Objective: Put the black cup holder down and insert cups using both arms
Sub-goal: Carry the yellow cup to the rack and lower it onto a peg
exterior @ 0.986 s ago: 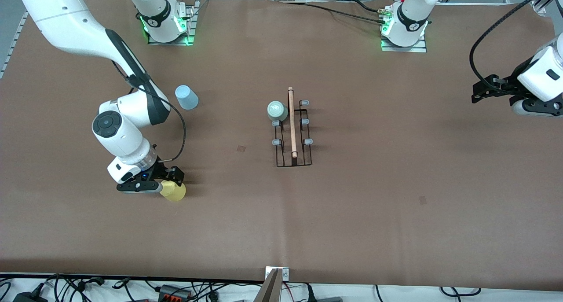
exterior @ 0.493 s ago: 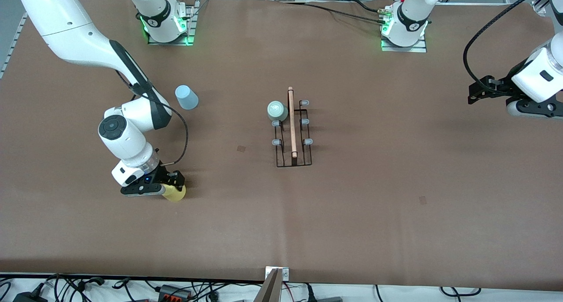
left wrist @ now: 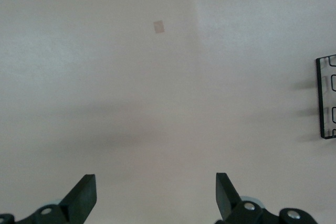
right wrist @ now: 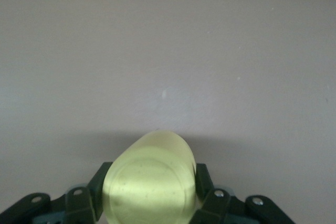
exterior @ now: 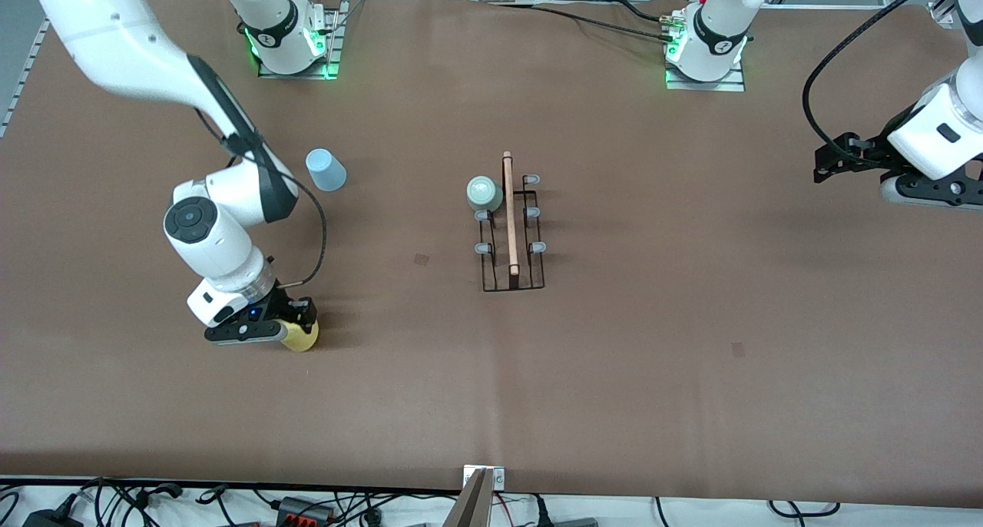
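The black cup holder [exterior: 513, 239] stands mid-table, its wooden rod along the top. A pale green cup [exterior: 484, 193] sits on one peg at the end farthest from the front camera. My right gripper [exterior: 292, 325] is shut on the yellow cup [exterior: 301, 339], low over the table toward the right arm's end. In the right wrist view the yellow cup [right wrist: 152, 182] fills the space between the fingers [right wrist: 206, 181]. The light blue cup [exterior: 326, 170] stands upside down on the table. My left gripper [exterior: 825, 164] is open and empty at the left arm's end.
The left wrist view shows bare brown table between my left gripper's [left wrist: 155, 198] fingers, with a corner of the holder [left wrist: 326, 98] at the picture's edge. Small dark patches [exterior: 421, 259] mark the table cover. Cables lie along the table's front edge.
My right gripper has closed in on the yellow cup and shifted slightly with it. My left gripper has drifted a little toward the middle of the table.
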`<act>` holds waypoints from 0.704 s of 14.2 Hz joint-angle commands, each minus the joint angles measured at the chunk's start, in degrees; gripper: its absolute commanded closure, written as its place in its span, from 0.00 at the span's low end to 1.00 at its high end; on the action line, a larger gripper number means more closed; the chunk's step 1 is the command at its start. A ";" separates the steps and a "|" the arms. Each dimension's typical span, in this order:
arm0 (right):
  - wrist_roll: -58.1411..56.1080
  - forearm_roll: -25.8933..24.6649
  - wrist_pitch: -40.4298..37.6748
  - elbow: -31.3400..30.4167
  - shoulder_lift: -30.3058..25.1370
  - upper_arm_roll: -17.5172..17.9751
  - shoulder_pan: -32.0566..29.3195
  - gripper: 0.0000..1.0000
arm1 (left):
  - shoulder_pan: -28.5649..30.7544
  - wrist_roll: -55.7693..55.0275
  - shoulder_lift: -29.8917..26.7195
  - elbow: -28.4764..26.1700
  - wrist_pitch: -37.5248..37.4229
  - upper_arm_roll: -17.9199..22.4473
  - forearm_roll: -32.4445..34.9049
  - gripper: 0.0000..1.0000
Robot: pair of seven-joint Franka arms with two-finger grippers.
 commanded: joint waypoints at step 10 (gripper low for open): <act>31.28 13.42 -9.08 3.47 -8.83 3.21 22.29 0.91 | 0.62 0.95 1.52 1.26 0.85 -0.33 -0.22 0.00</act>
